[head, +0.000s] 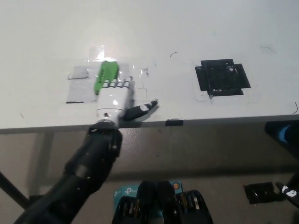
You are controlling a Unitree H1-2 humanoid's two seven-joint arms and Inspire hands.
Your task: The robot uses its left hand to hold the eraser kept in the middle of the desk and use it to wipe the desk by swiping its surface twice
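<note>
Green eraser (105,76) lies on the white counter (196,32) near its front edge, over a clear taped patch (79,84). White left hand (115,97) presses on its near end, fingers (114,84) curled over it. Black taped square (222,76) sits well apart to the right. The right hand is mostly out of sight.

The eraser (105,74) is a bright green, oblong block lying flat on the white desk (187,28). It sits directly under the fingertips of the white left hand (115,96), which press down on its near end; its far end juts out beyond the fingers, away from the robot. Its long axis runs roughly in line with the hand, tilted slightly to the left of the wrist. Only its top face and far part show; the near part is covered by the fingers. No print on it is readable.
</note>
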